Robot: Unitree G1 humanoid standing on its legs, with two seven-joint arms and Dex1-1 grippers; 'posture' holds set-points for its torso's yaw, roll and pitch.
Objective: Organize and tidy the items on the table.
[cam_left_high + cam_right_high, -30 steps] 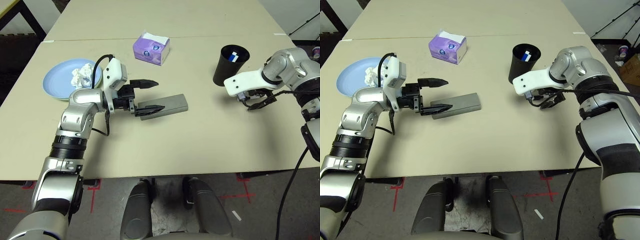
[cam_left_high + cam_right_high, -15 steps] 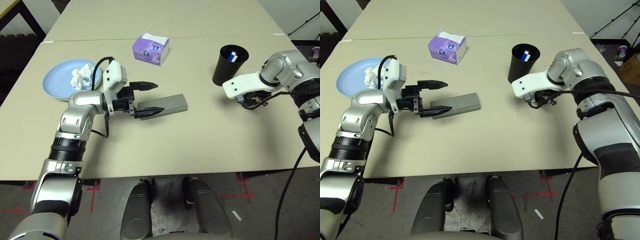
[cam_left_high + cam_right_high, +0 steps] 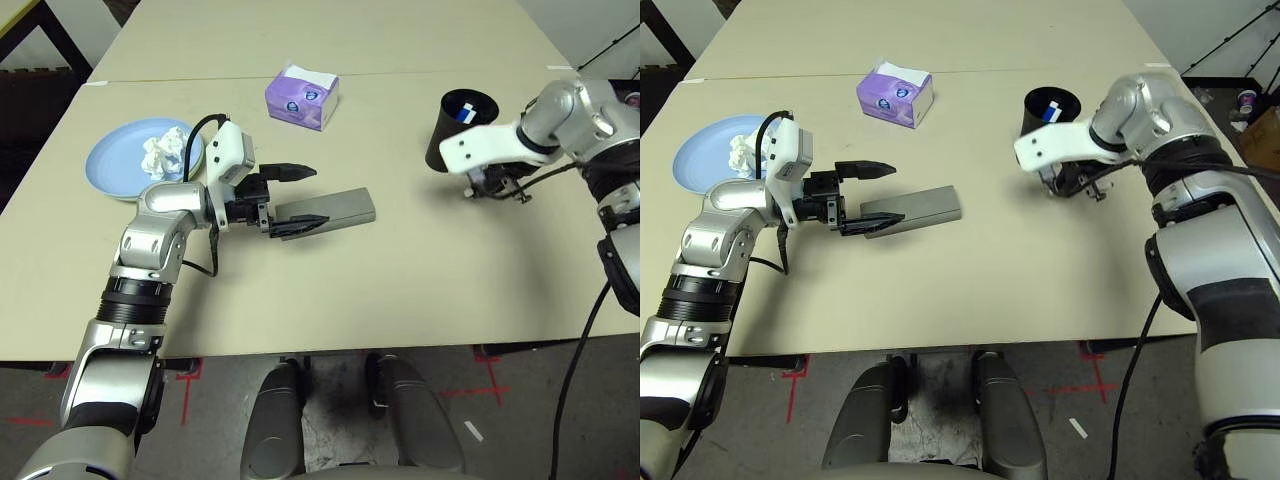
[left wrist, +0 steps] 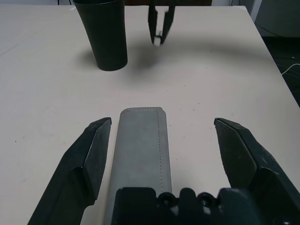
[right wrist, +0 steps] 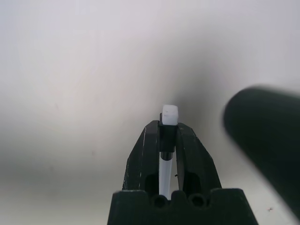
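The beige worktop point(image 3: 400, 270) carries a blue plate point(image 3: 115, 165) with crumpled tissue point(image 3: 165, 152) at left. The grey glasses case point(image 3: 335, 209) lies between the released jaws of the left gripper point(image 3: 300, 195). The right gripper point(image 5: 168, 140), raised beside the black cup point(image 3: 455, 130), is clenched on what looks like a thin white pen point(image 5: 168, 115).

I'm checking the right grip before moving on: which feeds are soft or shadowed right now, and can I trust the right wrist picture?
Right wrist view: the white pen between the fingers is sharp; the black cup beside it is an out-of-focus blur and the table is washed pale. Left wrist view: crisp on the grey glasses case, with a soft shadow beside the cup. Head views: evenly lit, no glare.
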